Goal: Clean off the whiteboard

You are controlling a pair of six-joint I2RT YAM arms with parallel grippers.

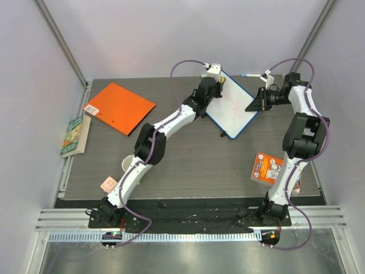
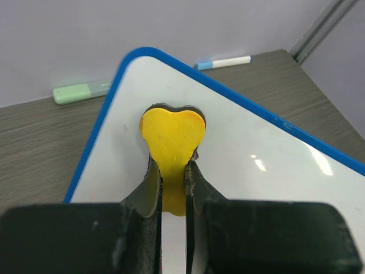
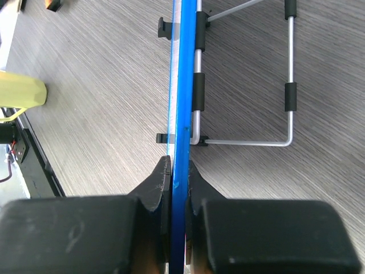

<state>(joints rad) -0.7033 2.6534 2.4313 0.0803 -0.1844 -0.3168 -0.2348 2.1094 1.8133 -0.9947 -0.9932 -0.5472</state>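
Observation:
The whiteboard (image 1: 235, 114), white with a blue rim, is propped at the back of the table, with faint reddish marks on its face. My left gripper (image 1: 215, 90) is at its upper left part, shut on a yellow heart-shaped eraser (image 2: 173, 136). The eraser is pressed flat against the whiteboard (image 2: 268, 171) near its top corner, with the left gripper (image 2: 174, 166) around its narrow stem. My right gripper (image 1: 259, 101) is shut on the board's right edge. In the right wrist view the blue rim (image 3: 183, 85) runs edge-on between the right gripper (image 3: 178, 169) jaws.
A wire stand (image 3: 288, 85) with black clips sits behind the board. A green marker (image 2: 82, 91) and a blue-capped marker (image 2: 223, 61) lie beyond it. An orange folder (image 1: 120, 107), a book (image 1: 76, 136), a cup (image 1: 128, 164) and a packet (image 1: 267, 168) are on the table.

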